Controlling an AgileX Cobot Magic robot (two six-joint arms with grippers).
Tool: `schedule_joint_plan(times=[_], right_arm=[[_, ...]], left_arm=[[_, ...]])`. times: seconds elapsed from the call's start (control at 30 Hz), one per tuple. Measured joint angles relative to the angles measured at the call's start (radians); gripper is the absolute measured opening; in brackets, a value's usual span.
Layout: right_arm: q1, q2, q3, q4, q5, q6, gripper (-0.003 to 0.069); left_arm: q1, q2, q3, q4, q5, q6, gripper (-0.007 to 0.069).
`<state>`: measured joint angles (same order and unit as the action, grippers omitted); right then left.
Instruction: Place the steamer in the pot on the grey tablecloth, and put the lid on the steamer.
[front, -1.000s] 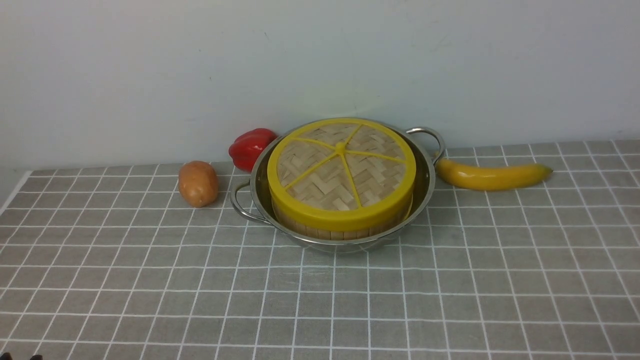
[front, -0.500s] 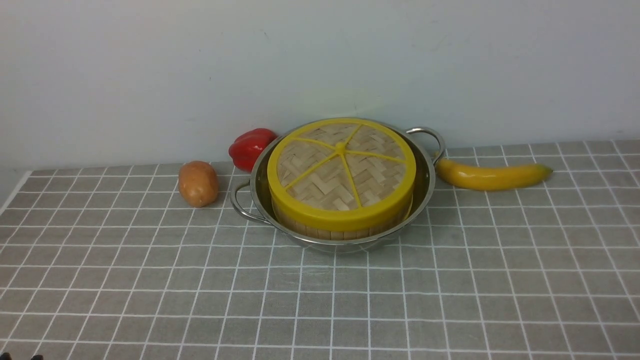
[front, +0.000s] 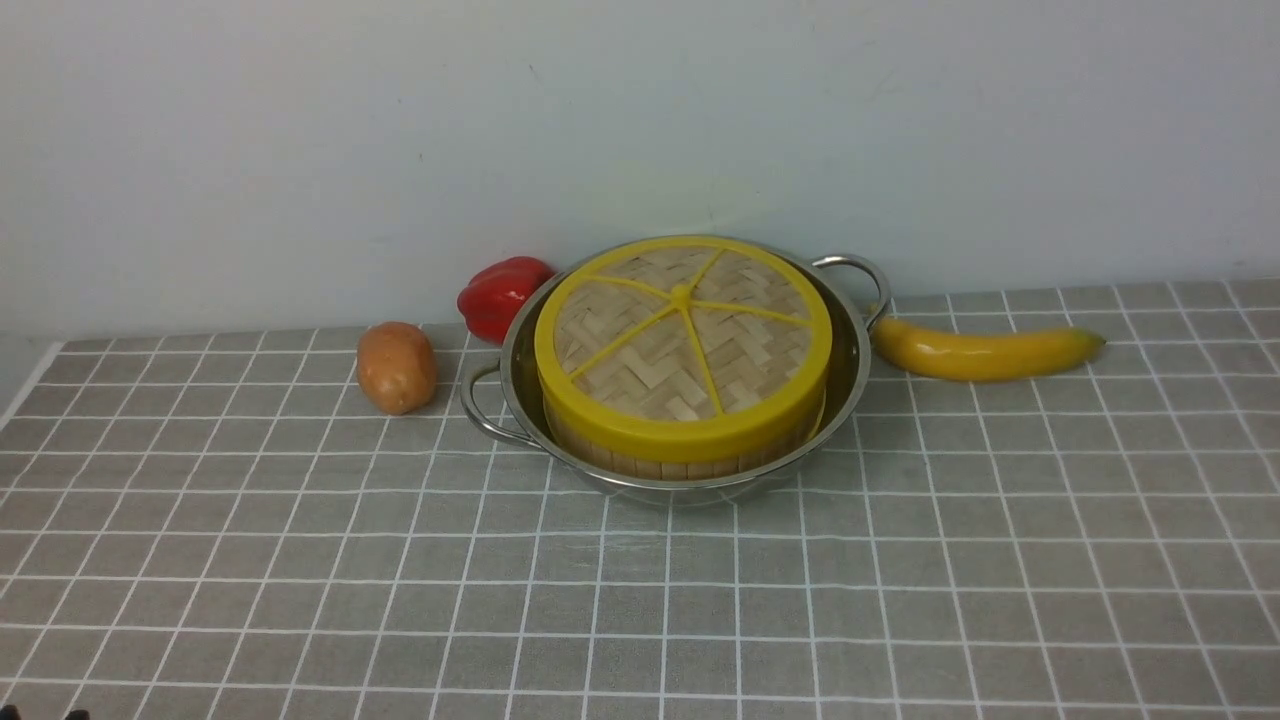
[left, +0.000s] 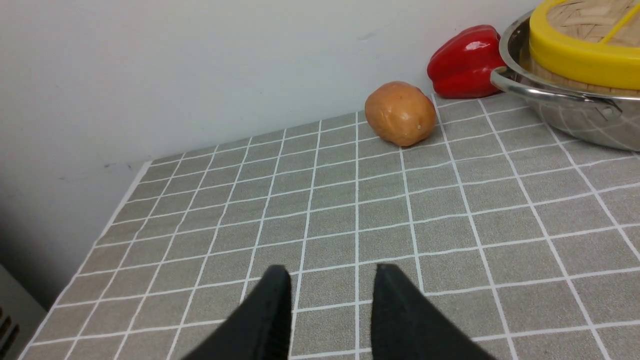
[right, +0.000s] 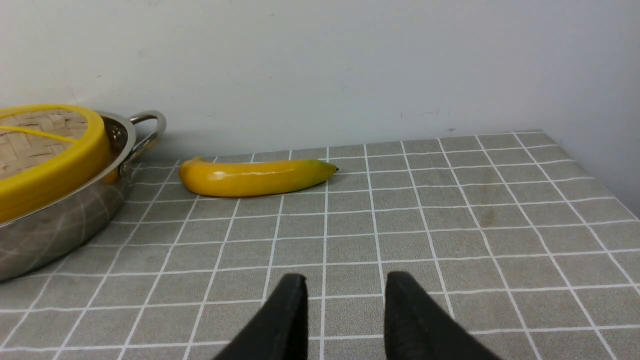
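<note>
Both black two-finger grippers, left (left: 332, 277) and right (right: 346, 282), apart-jawed, holding nothing. Round woven-bamboo lid with yellow rim (front: 650, 370) sits on slatted bamboo steamer (front: 660, 468), inside shiny steel two-handled pot (front: 850, 380), on grey white-gridded tablecloth (front: 620, 600).

Left gripper (front: 43, 714) slightly wider open than a second ago.

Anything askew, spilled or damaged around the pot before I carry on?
Nothing stands out as wrong. The lid covers the steamer and looks evenly seated, the pot stands upright on the grey tablecloth, and I see no spill or damage.
</note>
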<state>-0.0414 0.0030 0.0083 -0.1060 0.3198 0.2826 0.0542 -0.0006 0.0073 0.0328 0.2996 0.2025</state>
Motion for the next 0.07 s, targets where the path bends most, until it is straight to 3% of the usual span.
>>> schedule_joint_plan(times=[0.07], right_arm=[[0.000, 0.000, 0.000, 0.000, 0.000, 0.000, 0.0240]], left_arm=[[0.000, 0.000, 0.000, 0.000, 0.000, 0.000, 0.0232]])
